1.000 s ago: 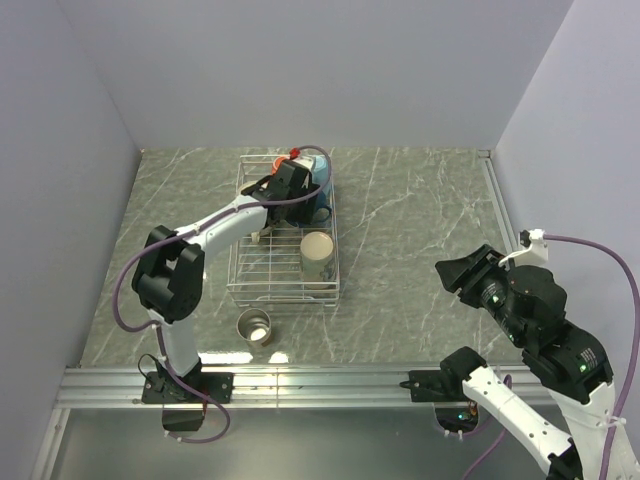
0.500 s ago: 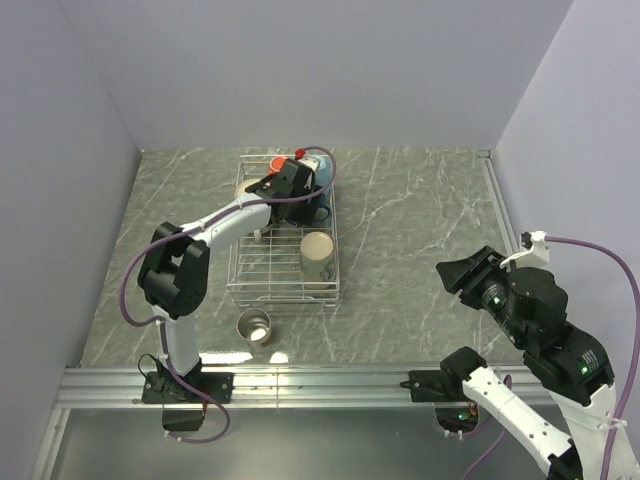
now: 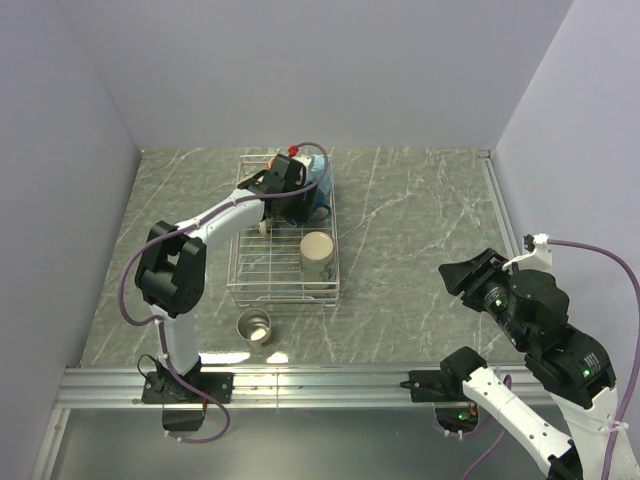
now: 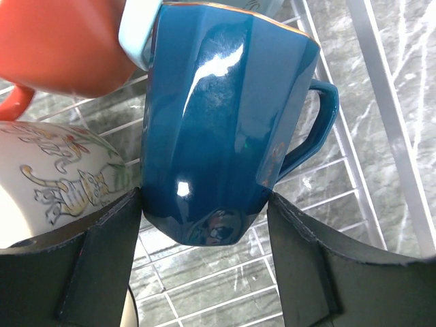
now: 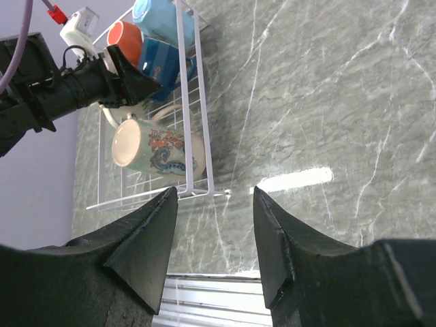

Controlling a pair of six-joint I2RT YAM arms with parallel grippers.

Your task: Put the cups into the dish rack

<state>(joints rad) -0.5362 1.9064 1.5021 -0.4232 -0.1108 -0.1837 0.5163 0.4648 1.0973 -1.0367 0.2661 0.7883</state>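
Observation:
In the left wrist view my left gripper (image 4: 204, 197) has its fingertips against both sides of the base end of the dark blue cup (image 4: 218, 122). That cup lies in the dish rack (image 3: 240, 272) and points away from me. Its rim sits by the orange cup (image 4: 61, 41) and the light blue cup (image 4: 139, 27). A white cup (image 4: 48, 184) with drawings lies to its left. The beige cup (image 3: 318, 255) lies nearer in the rack. The steel cup (image 3: 254, 326) stands on the table in front of the rack. My right gripper (image 3: 455, 272) hangs open and holds nothing, far to the right.
The grey marble table (image 3: 420, 220) stretches between the rack and my right arm. A metal rail (image 3: 330, 382) runs along the near edge. Plain walls close in the left, back and right sides.
My left gripper has shifted a little to the left inside the rack and turned slightly. The right arm has barely moved.

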